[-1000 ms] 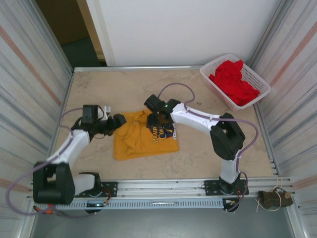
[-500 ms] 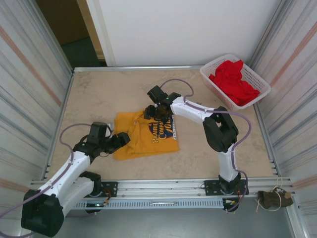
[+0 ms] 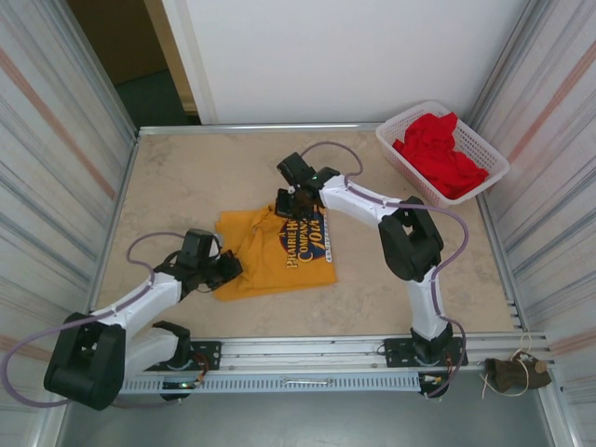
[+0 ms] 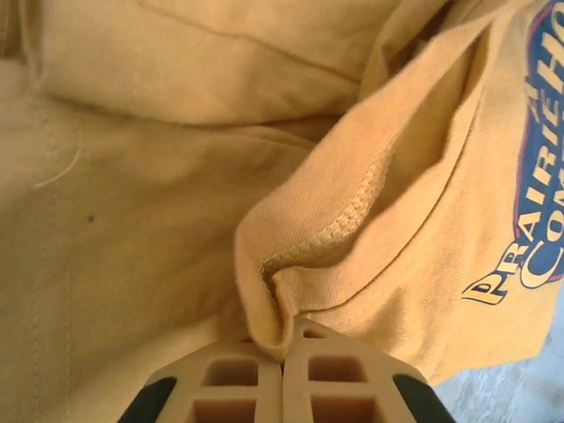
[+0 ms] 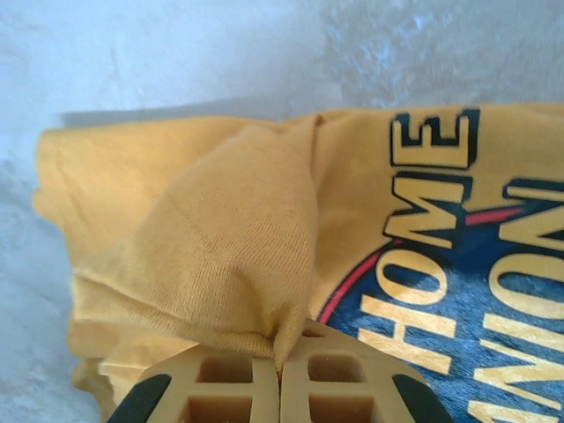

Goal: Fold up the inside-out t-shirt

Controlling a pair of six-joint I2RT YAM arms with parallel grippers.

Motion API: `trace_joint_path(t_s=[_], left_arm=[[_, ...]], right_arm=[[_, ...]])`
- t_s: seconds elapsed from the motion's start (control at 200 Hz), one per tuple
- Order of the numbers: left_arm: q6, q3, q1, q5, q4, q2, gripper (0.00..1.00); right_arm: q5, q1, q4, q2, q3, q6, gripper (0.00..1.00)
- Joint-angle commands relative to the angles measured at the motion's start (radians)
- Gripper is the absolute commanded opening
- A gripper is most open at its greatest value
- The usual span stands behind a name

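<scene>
Your t-shirt [image 3: 275,253] lies rumpled on the table [image 3: 205,177], just off the middle toward 7 o'clock in the overhead view. Its blue and white print [image 3: 307,247] faces up on the shirt's 3 o'clock half, and the 9 o'clock half is plain yellow and bunched.

Your left gripper [image 3: 226,270] is at the shirt's 8 o'clock corner, low against the table. Its jaws are pressed together on a pinch of yellow cloth. In the left wrist view, a fold with a stitched hem [image 4: 335,220] runs down into the seam between the two fingers [image 4: 229,388]. The print is off at 3 o'clock of that fold.

Your right gripper [image 3: 287,207] is at the shirt's 12 o'clock edge, and it too is clamped on fabric. In the right wrist view, a peaked tuck of plain yellow cloth is drawn into the closed jaws. The word HOME is readable at 3 o'clock of the tuck, and bare table shows beyond at 12 o'clock.

A white basket [image 3: 484,149] sits in the table's 2 o'clock corner, well apart from the shirt. It holds a red garment [image 3: 438,154].
</scene>
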Motion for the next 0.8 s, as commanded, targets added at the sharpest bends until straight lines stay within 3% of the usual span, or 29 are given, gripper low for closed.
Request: trace_joint_path(t_s=[0.0, 0.336, 0.491, 0.797], left_arm=[[-0.017, 0.023, -0.023, -0.038, -0.029, -0.086, 0.0], [-0.191, -0.067, -0.05, -0.085, -0.281, -0.448, 0.0], [-0.271, -0.117, -0.067, -0.105, -0.332, -0.549, 0.0], [-0.376, -0.109, -0.131, -0.252, -0.538, -0.719, 0.0]], right_arm=[[-0.045, -0.002, -0.026, 0.0, 0.068, -0.021, 0.0], [-0.121, 0.025, -0.104, 0.104, 0.326, -0.029, 0.0], [-0.168, 0.036, -0.117, 0.208, 0.443, -0.003, 0.0], [-0.227, 0.07, -0.12, 0.407, 0.657, 0.054, 0.0]])
